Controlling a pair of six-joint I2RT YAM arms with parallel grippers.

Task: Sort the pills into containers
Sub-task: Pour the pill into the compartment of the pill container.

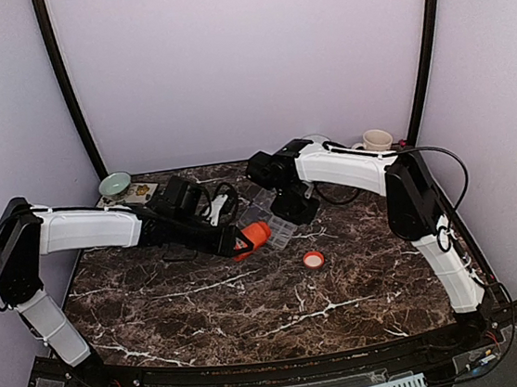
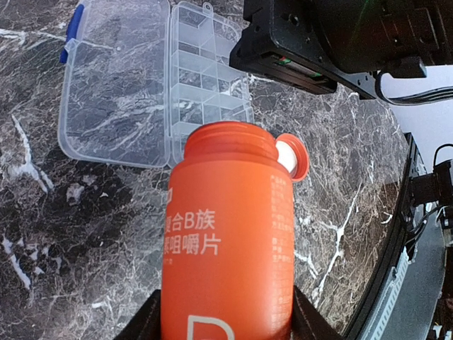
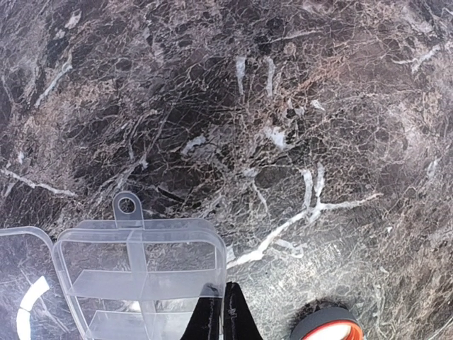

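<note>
just behind the middle of the dark marble table (image 1: 253,311) lies the clear organiser box (image 1: 281,231). its hinged lid (image 2: 113,85) is folded flat open beside the rows of little compartments, and no pill can be made out in the ones that show.

the right gripper (image 3: 223,315) is at one corner of the box, its fingers (image 3: 238,322) pressed close together on the thin plastic wall there.

the left gripper (image 2: 226,327) holds an orange bottle (image 2: 226,248) printed with white characters. one finger shows on each side of the bottle's body, clamping it. the bottle is tipped over, and its open mouth points at the box, just beside the compartment edge.

the bottle's cap (image 1: 314,260), orange with a grey rim, lies on the marble near the box, apart from both grippers.

far back on the left stands a green bowl (image 1: 114,184), and far back on the right a cream cup (image 1: 377,139). both are well apart from the box.
</note>
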